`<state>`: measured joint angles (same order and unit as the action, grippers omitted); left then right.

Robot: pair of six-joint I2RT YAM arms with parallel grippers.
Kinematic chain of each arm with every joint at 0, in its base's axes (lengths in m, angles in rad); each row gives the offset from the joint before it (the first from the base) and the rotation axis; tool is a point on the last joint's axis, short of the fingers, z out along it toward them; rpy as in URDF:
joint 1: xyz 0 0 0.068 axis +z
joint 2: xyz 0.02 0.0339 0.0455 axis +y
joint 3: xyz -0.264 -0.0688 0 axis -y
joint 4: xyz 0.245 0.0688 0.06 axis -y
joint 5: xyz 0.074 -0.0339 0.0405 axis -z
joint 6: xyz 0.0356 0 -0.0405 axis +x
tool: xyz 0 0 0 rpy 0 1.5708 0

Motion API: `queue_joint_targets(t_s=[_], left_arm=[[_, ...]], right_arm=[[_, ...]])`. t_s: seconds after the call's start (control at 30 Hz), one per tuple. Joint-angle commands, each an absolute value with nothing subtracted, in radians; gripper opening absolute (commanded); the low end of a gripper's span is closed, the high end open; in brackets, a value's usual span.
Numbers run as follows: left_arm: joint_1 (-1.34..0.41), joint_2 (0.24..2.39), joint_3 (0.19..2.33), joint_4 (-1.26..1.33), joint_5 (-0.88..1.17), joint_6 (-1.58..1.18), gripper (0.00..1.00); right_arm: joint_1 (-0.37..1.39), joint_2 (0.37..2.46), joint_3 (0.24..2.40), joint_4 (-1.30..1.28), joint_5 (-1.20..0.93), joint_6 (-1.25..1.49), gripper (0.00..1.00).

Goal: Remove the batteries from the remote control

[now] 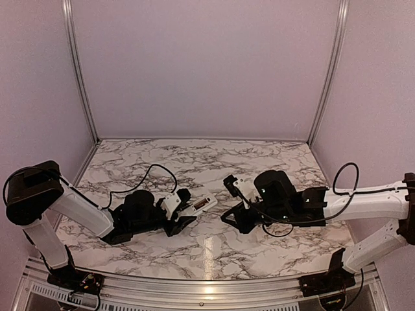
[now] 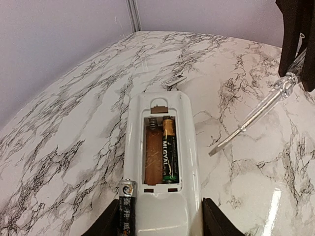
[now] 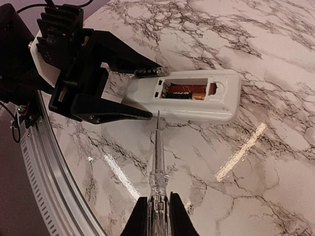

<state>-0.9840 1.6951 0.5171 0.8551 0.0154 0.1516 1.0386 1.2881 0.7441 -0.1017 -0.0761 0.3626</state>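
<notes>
**Item 1, desk** [image 1: 162, 162]: a marbled top beneath everything. Glare streaks wash out parts of it.

**Item 2, left fingers** [image 3: 118, 113]: half spread, pinching the remote control [image 2: 162, 209] by its long sides at 1 end. We judge this holds it up off the desk, near the middle, open bay upward, so the other arm can work on it.

**Item 3, right fingers** [image 3: 140, 219]: pressed together on the clear handle of a screwdriver [image 2: 258, 113]. The blade is aimed at the remote's side, apparently to lever a cell out. Its tip sits just beside the casing, not in the bay.

**Item 4, batteries:**
- 1 seated battery [image 2: 170, 152] lies in the bay beside 1 bare reddish slot [image 2: 153, 157].
- 1 loose battery [image 2: 126, 211] rests against the remote's edge, next to a finger.
- We count the unloading as half done.

**Item 5, pale strip** [image 2: 173, 81]: lies just past the remote's far end. It may be the cover, but it is too small to confirm.

**Not made out:**
- The loose battery's lower end is cut off by the frame, so we cannot tell whether it lies free or wedged.
- From above, neither battery shows.
</notes>
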Motion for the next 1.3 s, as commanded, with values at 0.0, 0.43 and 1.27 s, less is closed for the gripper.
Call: queue_joint_targets(t_s=[0.0, 0.43, 1.27], left_arm=[[-0.995, 1.722, 0.549, 0.843, -0.029, 0.176, 0.0], [-1.01, 1.715, 0.542, 0.835, -0.004, 0.211, 0.0], [-1.017, 1.718, 0.54, 0.823, 0.052, 0.237, 0.0]], right_arm=[[1.064, 1.339, 0.809, -0.106, -0.145, 0.375, 0.0], [1.068, 1.498, 0.906, -0.058, -0.114, 0.342, 0.0], [1.023, 1.583, 1.005, -0.112, 0.099, 0.318, 0.0]])
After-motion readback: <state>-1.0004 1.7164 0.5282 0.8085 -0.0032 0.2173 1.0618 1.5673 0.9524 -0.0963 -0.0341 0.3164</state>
